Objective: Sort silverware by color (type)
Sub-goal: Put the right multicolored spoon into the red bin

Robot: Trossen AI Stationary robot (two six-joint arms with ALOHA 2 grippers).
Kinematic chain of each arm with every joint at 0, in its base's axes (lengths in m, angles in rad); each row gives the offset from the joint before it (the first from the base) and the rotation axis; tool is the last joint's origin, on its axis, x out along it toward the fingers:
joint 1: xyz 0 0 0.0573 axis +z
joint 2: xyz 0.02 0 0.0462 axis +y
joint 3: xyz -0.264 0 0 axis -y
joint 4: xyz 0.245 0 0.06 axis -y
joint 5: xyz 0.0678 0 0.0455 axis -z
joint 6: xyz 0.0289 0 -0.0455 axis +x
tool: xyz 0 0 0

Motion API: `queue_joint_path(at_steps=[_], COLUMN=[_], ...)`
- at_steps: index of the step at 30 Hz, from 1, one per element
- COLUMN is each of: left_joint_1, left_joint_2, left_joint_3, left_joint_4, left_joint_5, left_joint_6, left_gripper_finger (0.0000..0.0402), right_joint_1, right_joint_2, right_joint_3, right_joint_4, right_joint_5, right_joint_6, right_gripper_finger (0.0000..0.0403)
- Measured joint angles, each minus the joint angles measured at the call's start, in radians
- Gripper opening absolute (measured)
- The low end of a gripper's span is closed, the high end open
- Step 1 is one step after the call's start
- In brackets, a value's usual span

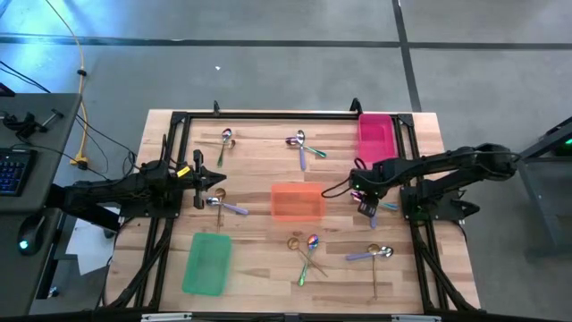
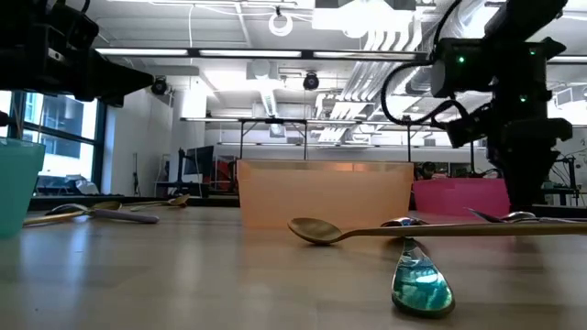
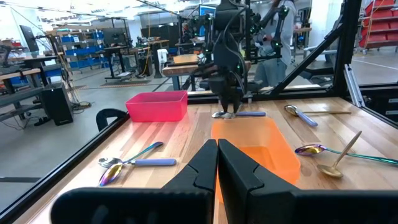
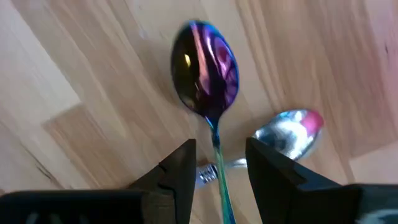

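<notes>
Near the table's (image 1: 429, 125) right edge, below the pink tray (image 1: 376, 136), the right gripper (image 4: 217, 163) hangs with jaws apart astride a rainbow spoon's (image 4: 205, 71) neck; a silver spoon (image 4: 289, 137) lies touching it, so closing cleanly probably needs care. Pickup seems in hand. Left gripper (image 3: 217, 163), jaws together, waits mid-left. Orange tray (image 1: 297, 200) sits centre.

The table (image 1: 268, 268) is pale wood, planked, with a smooth matt grain. The spoons are polished metal: one iridescent purple-blue bowl (image 4: 205, 71) mirrors light, beside a glossy silver one (image 4: 289, 134). The orange tray (image 3: 252, 146) looks translucent plastic.
</notes>
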Motion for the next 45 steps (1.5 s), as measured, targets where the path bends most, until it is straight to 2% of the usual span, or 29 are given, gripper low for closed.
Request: queue_joint_path(at_steps=[8, 19, 23, 34, 39, 45], left_joint_1=[0.0, 0.0, 0.0, 0.0, 0.0, 0.0], left_joint_2=[0.0, 0.0, 0.0, 0.0, 0.0, 0.0], left_joint_3=[0.0, 0.0, 0.0, 0.0, 0.0, 0.0], left_joint_4=[0.0, 0.0, 0.0, 0.0, 0.0, 0.0], left_joint_5=[0.0, 0.0, 0.0, 0.0, 0.0, 0.0], left_joint_6=[0.0, 0.0, 0.0, 0.0, 0.0, 0.0], left_gripper_finger=[0.0005, 0.0005, 0.0005, 0.0005, 0.0005, 0.0005], right_joint_1=[0.0, 0.0, 0.0, 0.0, -0.005, -0.032], right_joint_2=[0.023, 0.16, 0.163, 0.165, 0.17, 0.172], right_joint_3=[0.001, 0.006, 0.006, 0.004, 0.039, 0.149], right_joint_4=[0.022, 0.032, 0.032, 0.039, 0.022, 0.05], right_joint_5=[0.001, -0.001, -0.001, 0.001, -0.024, -0.1], right_joint_6=[-0.023, -0.065, -0.073, -0.098, -0.08, -0.079], right_gripper_finger=[0.0124, 0.0121, 0.01, 0.0006, 0.0003, 0.0])
